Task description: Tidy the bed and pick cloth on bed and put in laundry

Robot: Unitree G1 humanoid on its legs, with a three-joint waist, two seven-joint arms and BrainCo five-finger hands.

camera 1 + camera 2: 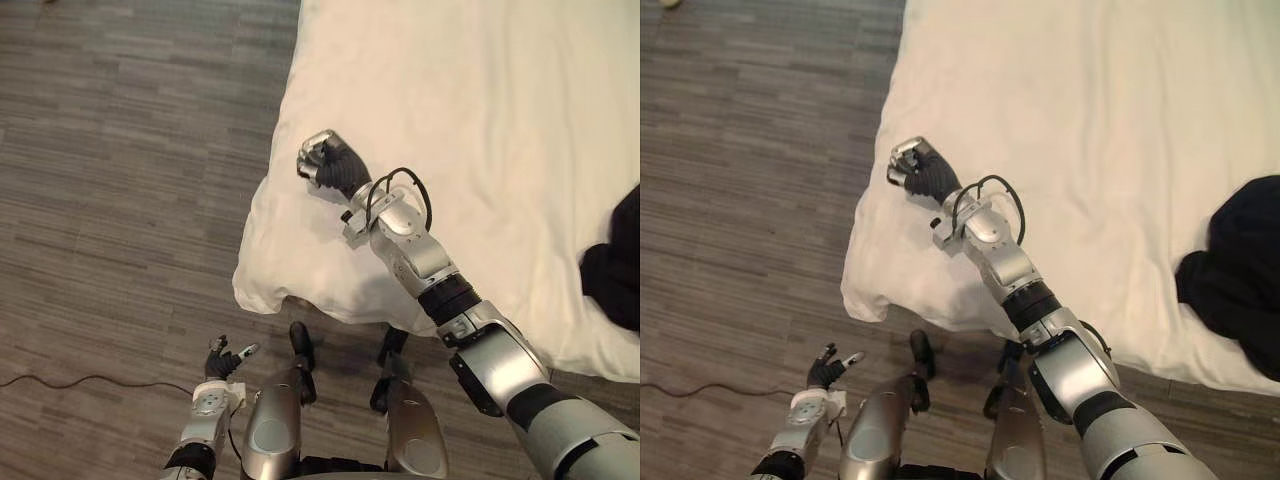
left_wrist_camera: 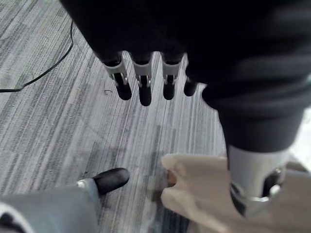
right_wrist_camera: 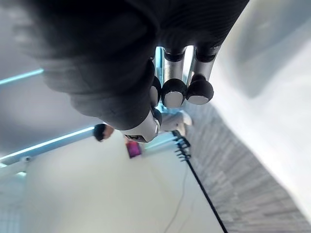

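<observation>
Grey plank floor, white bed (image 1: 450, 100) | step: tidying, I judge; pickup not begun | dark cloth (image 1: 1240, 265) on bed's near right edge, well apart from both hands | right hand (image 1: 328, 165) fisted over bed corner, holding nothing | left hand (image 1: 225, 362) low over the floor, fingers loose | next: I'd uncurl right, swing across to cloth

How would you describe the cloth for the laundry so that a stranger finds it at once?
Find the large bed with the white sheet. Near its edge on the robot's right lies a crumpled cloth. It is black, while everything around it is white.
</observation>
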